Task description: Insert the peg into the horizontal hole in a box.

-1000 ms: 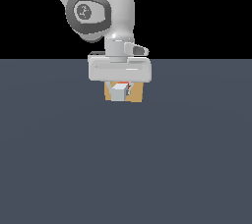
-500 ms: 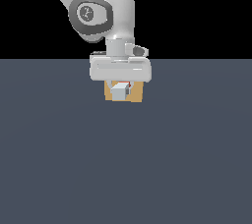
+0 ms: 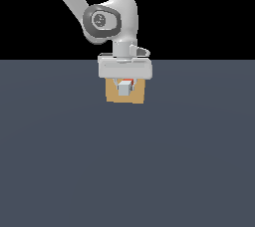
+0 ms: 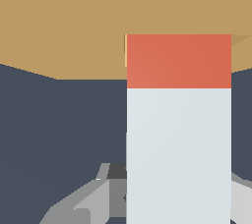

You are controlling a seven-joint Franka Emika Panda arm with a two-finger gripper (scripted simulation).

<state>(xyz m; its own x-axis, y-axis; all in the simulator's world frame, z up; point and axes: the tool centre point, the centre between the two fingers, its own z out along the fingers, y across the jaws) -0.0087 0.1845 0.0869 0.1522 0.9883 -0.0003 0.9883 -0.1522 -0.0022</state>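
Observation:
In the exterior view the tan box point(image 3: 112, 96) stands on the grey floor behind my hand. My gripper point(image 3: 124, 83) hangs in front of its face, shut on the peg point(image 3: 123, 88). The peg's grey-white end faces the camera and a sliver of its red end shows behind. The wrist view shows the peg point(image 4: 178, 149) running away from my fingers point(image 4: 91, 201), its red end point(image 4: 178, 61) against the box's face point(image 4: 64, 21). A thin lighter edge beside the red tip marks the side of the hole point(image 4: 125, 51). The rest of the hole is hidden by the peg.
Plain dark grey floor point(image 3: 60, 171) spreads all around the box, with a black background above its far edge. No other objects show.
The hand and the peg's grey end have shifted slightly to the exterior view's right and a little upward against the box face. The box has not moved.

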